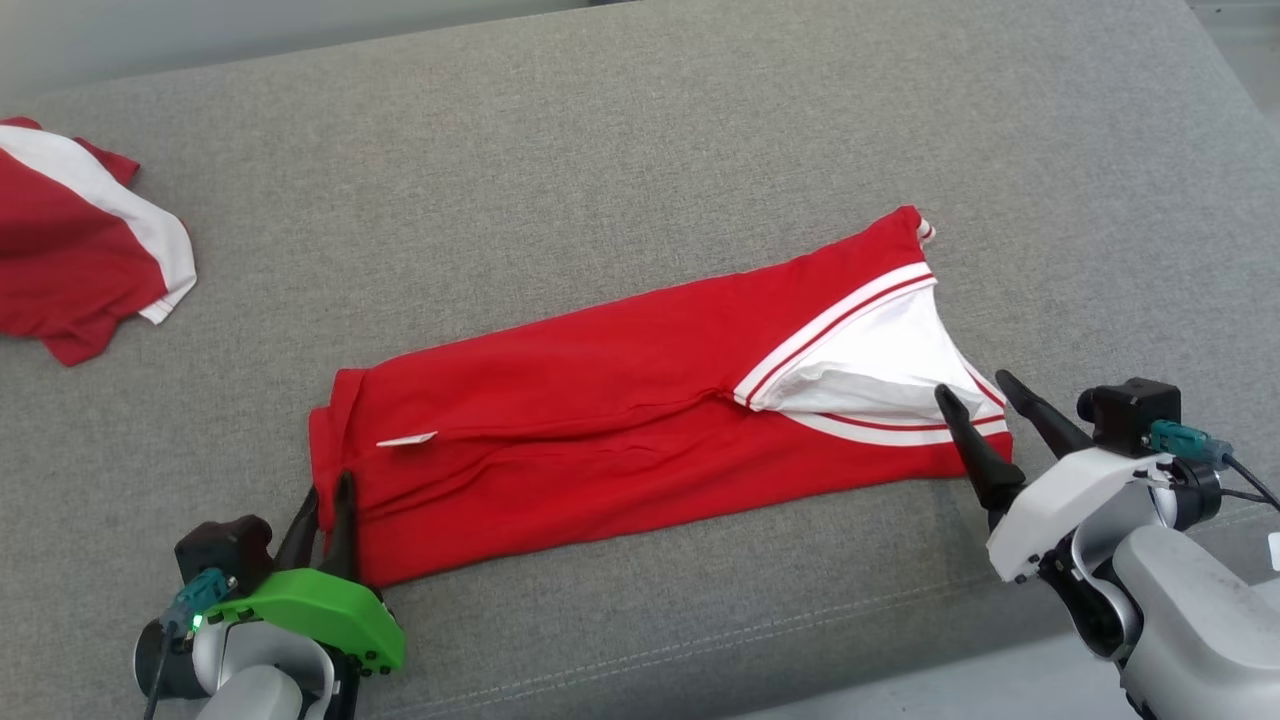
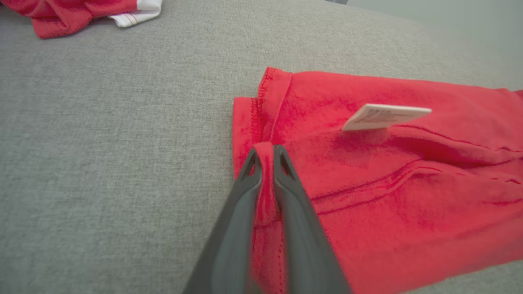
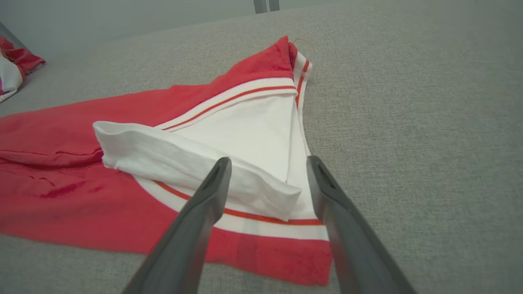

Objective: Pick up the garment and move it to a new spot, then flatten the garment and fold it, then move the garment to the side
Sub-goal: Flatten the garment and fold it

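Grey fabric surface: one is counted; everything else is laid on it.
Red garment: one is seen at the centre of the head view, folded into a long strip stretched from 8 o'clock to 2 o'clock; two white-and-red striped bands and one white inner panel are exposed at its 3 o'clock end.
Second garment: one red-and-white piece is crumpled at 10 o'clock, well apart from the strip.
Right gripper: one, at 4 o'clock; its two fingers are spread wide over the white end, and nothing is gripped.
Left gripper: one, at 7 o'clock; its two fingers are pinched narrow on the red hem.
White tag: one is found near the 8 o'clock end, close to the pinched hem.
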Robot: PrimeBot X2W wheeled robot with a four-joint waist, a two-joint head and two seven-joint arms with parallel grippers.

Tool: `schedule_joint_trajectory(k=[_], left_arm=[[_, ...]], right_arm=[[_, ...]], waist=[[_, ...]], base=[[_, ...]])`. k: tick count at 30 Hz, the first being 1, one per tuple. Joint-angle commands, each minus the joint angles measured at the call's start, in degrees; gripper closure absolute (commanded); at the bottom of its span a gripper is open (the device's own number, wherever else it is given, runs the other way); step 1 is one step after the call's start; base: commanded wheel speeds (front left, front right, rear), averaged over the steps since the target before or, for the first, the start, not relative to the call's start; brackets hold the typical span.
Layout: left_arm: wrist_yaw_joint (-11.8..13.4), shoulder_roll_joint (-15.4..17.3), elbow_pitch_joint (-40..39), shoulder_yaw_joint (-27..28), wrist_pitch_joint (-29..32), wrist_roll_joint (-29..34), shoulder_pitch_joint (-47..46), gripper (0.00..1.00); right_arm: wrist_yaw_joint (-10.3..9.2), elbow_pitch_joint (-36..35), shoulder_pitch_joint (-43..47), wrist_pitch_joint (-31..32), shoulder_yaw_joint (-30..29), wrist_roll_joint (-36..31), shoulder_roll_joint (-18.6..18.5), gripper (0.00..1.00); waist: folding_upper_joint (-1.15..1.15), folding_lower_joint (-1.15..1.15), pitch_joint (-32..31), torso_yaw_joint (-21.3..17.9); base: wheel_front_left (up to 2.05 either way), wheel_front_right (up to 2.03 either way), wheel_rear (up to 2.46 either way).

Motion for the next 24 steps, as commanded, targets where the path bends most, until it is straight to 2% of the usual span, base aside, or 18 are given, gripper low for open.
schedule_joint_trajectory(k=[1, 15, 24], left_arm=[[0.52, 0.17, -0.60, 0.43, -0.22, -0.43, 1.27, 0.00], [5.19, 0.98, -12.75, 5.27, -0.67, 1.77, 8.46, 0.00], [7.53, -0.21, -18.75, 6.70, -0.65, 5.65, 9.32, 0.00]], right_arm=[[-0.08, 0.23, 1.30, -0.56, 0.09, -0.41, -0.34, 0.00], [-0.08, -1.77, 6.92, -0.51, -4.62, -0.34, -2.26, 0.00], [-0.08, -1.13, 3.54, 6.26, -10.42, -2.48, -2.23, 0.00]], waist=[[0.00, 0.00, -0.50, -0.12], [0.00, 0.00, -4.28, 0.03], [0.00, 0.00, -5.86, 2.40]], base=[[0.00, 0.00, 0.00], [0.00, 0.00, 0.00], [0.00, 0.00, 0.00]])
